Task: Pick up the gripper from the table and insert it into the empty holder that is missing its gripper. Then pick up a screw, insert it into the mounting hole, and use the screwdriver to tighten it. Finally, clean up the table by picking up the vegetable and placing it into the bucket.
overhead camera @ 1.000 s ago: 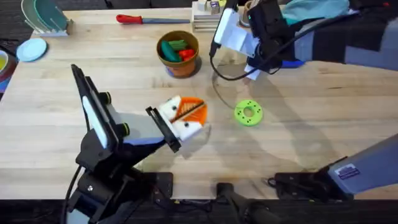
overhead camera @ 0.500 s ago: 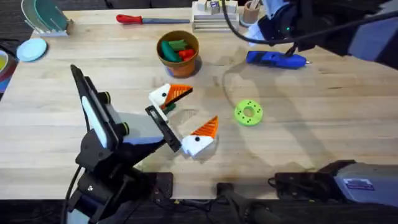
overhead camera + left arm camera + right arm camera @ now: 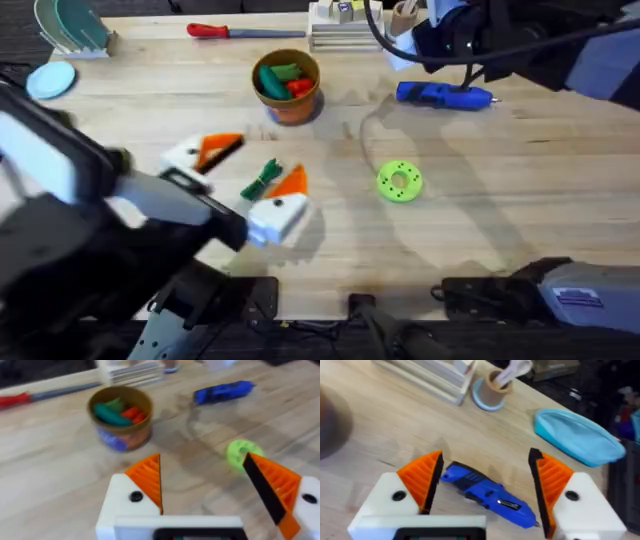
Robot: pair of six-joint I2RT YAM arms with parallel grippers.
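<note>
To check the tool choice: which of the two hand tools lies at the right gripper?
The blue screwdriver, lying flat between the open jaws of the right gripper. The red-handled tool lies far off, at the back edge of the table.

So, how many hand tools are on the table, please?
2: the blue screwdriver at far right, the red-handled tool along the far edge; others may be hidden.

Pale wooden table [image 3: 520, 200] with visible plank seams, dark floor beyond.
</note>
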